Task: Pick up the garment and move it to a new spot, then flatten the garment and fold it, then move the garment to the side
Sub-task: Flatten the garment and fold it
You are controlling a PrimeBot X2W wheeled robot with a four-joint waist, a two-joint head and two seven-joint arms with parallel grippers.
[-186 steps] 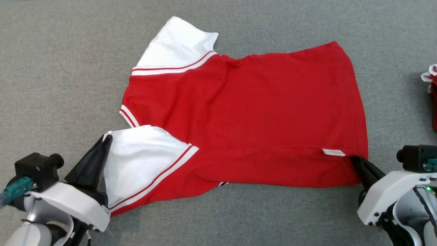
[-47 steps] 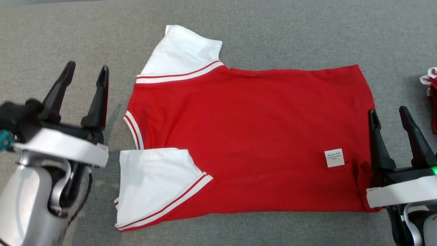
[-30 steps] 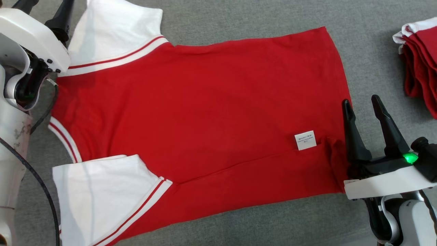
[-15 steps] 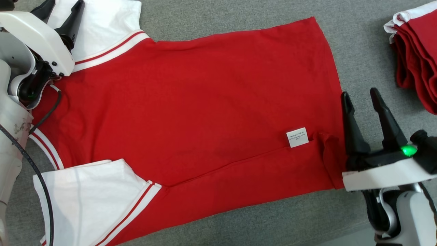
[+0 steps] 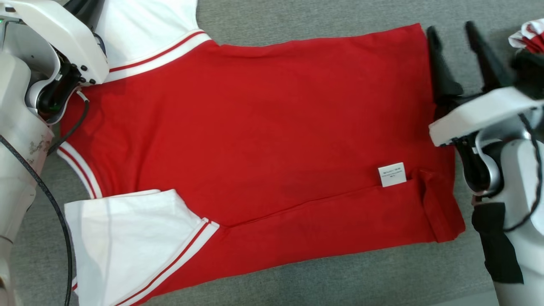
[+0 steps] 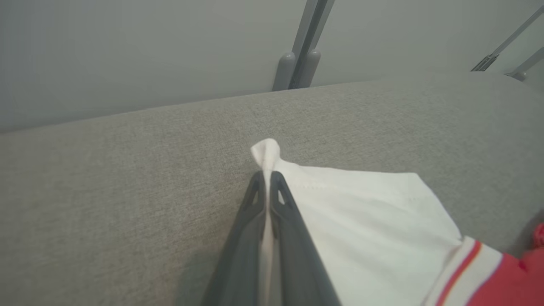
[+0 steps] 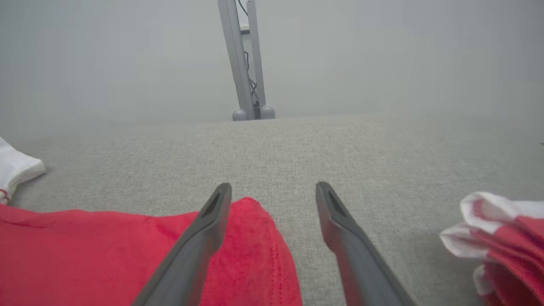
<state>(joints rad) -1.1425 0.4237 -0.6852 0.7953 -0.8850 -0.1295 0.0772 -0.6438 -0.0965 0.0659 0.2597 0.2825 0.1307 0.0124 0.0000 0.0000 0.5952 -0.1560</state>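
Lying spread across the grey surface (image 5: pixel 297 280), the red garment (image 5: pixel 263 127) has its collar end twd the surface's left side, hem twd the right. L gripper (image 6: pixel 267 178) is clamped on the tip of the far white sleeve (image 6: pixel 361 221), near the far edge. R gripper (image 7: pixel 272 187) is spread wide at the far hem corner: one finger over red cloth, other over bare surface, nothing held. Stack of folded shirts (image 7: pixel 505 242) sits just to its right.

White label (image 5: pixel 392 174) on the garment (image 5: pixel 263 127) (lower right of frame) bears print too small to read.
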